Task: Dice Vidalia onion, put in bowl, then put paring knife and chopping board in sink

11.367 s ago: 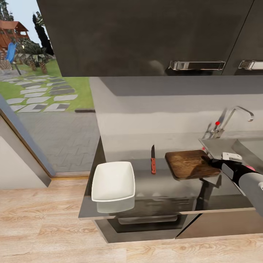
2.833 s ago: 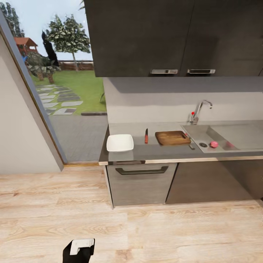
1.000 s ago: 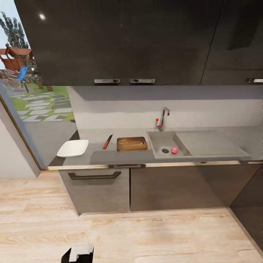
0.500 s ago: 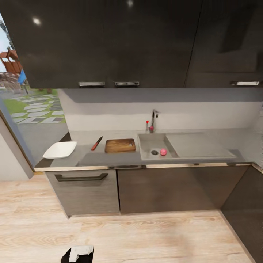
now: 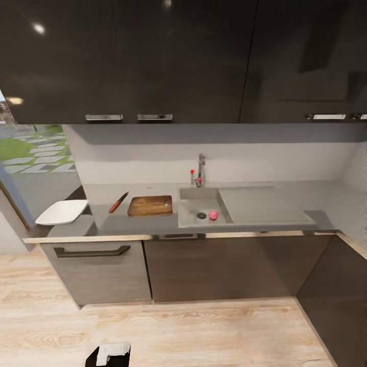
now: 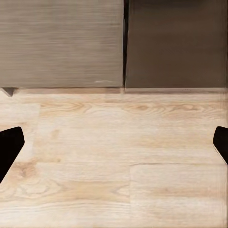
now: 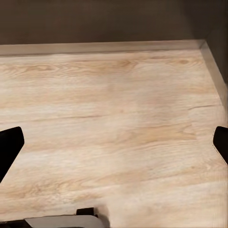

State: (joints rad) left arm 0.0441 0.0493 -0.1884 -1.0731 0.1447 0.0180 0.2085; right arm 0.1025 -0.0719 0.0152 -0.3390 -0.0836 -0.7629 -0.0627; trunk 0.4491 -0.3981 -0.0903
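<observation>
The pink Vidalia onion (image 5: 213,215) lies in the sink (image 5: 265,204) basin beside the round drain. Left of the sink, the brown chopping board (image 5: 150,205) rests flat on the grey countertop (image 5: 127,224). The red-handled paring knife (image 5: 118,202) lies just left of the board. The white bowl (image 5: 62,212) sits at the counter's left end. I stand well back from the counter. My left gripper (image 6: 114,147) is open over the wooden floor in front of the cabinet fronts. My right gripper (image 7: 114,147) is open over the floor too, with nothing between its fingers.
A chrome faucet (image 5: 200,171) with a red dot rises behind the basin. Dark wall cabinets (image 5: 153,56) hang above the counter. A dark cabinet side (image 5: 336,295) closes the right. A glass door (image 5: 30,153) is at the left. Part of my left arm (image 5: 108,354) shows low down.
The whole head view has swung to the right, so counter, board and sink sit further left in the picture. The onion, knife, board and bowl have not moved on the counter.
</observation>
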